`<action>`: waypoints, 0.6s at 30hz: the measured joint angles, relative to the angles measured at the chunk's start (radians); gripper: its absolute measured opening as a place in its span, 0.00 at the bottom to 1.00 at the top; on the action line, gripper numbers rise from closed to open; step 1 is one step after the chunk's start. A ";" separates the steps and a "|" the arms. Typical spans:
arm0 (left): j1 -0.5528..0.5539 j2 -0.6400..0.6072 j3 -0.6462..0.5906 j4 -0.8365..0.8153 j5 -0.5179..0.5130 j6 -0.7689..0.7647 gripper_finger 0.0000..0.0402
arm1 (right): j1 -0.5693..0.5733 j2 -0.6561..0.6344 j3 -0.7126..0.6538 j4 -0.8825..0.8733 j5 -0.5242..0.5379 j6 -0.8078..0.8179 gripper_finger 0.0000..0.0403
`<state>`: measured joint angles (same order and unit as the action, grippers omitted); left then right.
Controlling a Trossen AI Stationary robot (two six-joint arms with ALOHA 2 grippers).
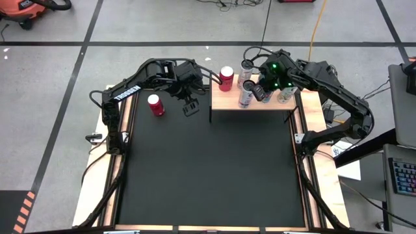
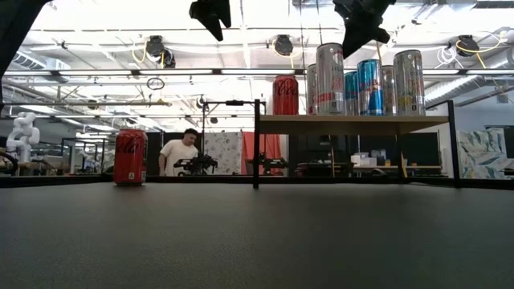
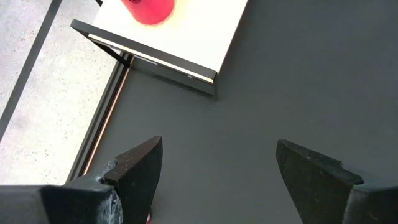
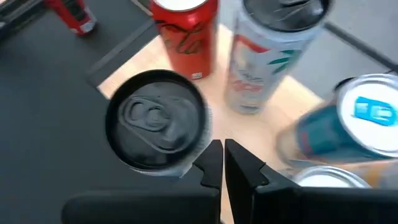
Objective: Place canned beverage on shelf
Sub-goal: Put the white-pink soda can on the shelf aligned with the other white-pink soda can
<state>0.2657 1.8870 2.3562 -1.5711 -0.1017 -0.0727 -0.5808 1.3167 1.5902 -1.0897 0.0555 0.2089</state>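
Observation:
The shelf (image 1: 260, 101), a pale-wood board on black supports, stands at the table's far edge and carries several upright cans, among them a red one (image 1: 226, 78) and tall silver ones (image 2: 329, 76). My right gripper (image 4: 222, 163) hangs shut just above the shelf among these cans, close beside a black-topped can (image 4: 155, 121); no touch shows. Another red can (image 1: 156, 104) stands on its base on the black table at the far left. My left gripper (image 1: 190, 108) hangs open and empty above the table, between that can and the shelf's left end (image 3: 186, 43).
A blue can (image 4: 354, 124) and a silver can (image 4: 267, 56) crowd the shelf around my right gripper. The black table (image 1: 208, 175) stretches bare toward its near edge. Narrow wooden strips (image 1: 97, 188) edge it. A person (image 2: 181, 151) stands in the room beyond.

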 joint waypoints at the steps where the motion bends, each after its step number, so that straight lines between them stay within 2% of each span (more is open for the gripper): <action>1: 0.000 0.000 0.000 0.000 0.000 0.000 0.77 | 0.000 -0.004 0.000 -0.003 0.012 0.000 0.00; 4: 0.000 0.000 0.000 0.000 0.000 0.000 0.77 | 0.000 -0.031 0.000 -0.038 0.050 0.000 0.00; 9: 0.000 0.000 0.000 0.000 0.000 0.000 0.77 | 0.003 -0.090 0.000 -0.104 0.047 0.014 0.00; 14: 0.000 0.000 0.000 0.000 0.000 0.000 0.77 | 0.040 -0.104 0.000 -0.163 -0.044 0.019 0.00; 18: 0.000 0.000 0.000 0.000 0.000 0.000 0.77 | 0.093 -0.094 -0.032 -0.109 -0.058 0.019 0.00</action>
<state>0.2657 1.8870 2.3562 -1.5711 -0.1017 -0.0731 -0.4882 1.2228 1.5579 -1.1982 -0.0021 0.2279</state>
